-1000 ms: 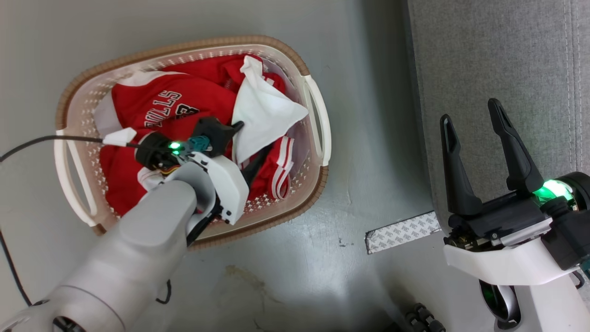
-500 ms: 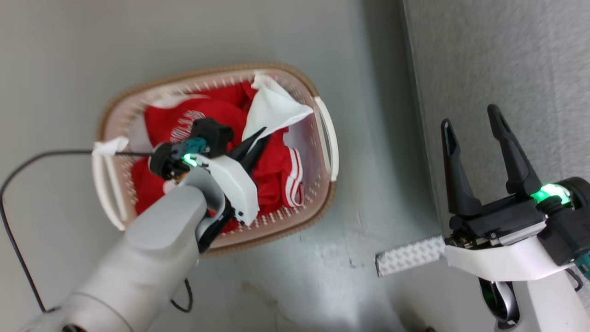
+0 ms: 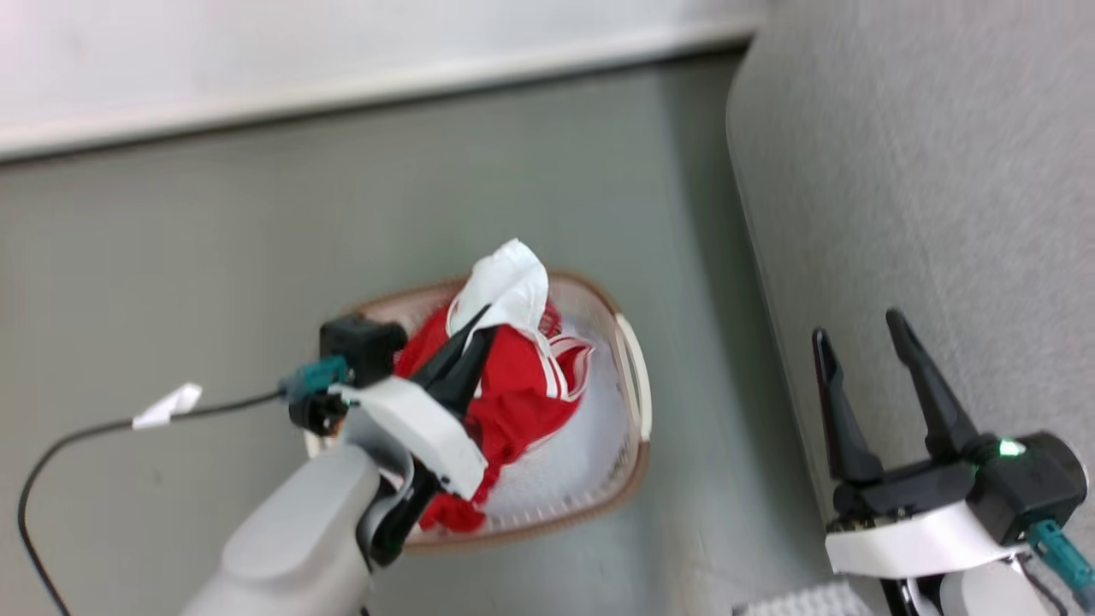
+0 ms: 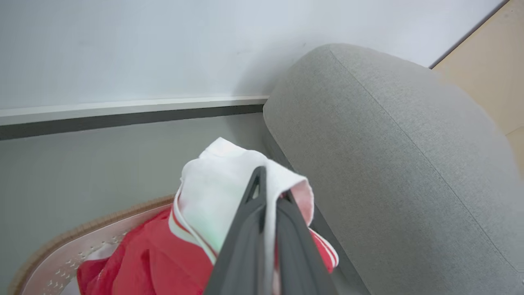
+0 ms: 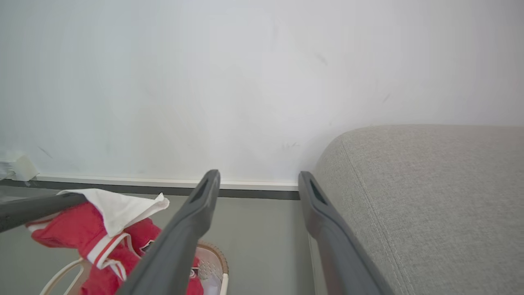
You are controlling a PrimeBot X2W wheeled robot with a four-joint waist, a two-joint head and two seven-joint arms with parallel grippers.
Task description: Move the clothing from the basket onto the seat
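Red-and-white clothing (image 3: 513, 393) hanging over basket (image 3: 631, 445), left gripper (image 3: 482, 328) clamping it tight; right gripper (image 3: 856, 325) hovering spread wide, grasping nothing, near grey seat (image 3: 941, 171).

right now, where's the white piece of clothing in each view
Head view: white piece at centre, over the basket, pinched by the left gripper.
Left wrist view: white piece at centre, draped around that gripper's tip.
Right wrist view: white piece at lower left, on top of the red garments.
Shared landmark: the grey sofa fills the right side of every view.
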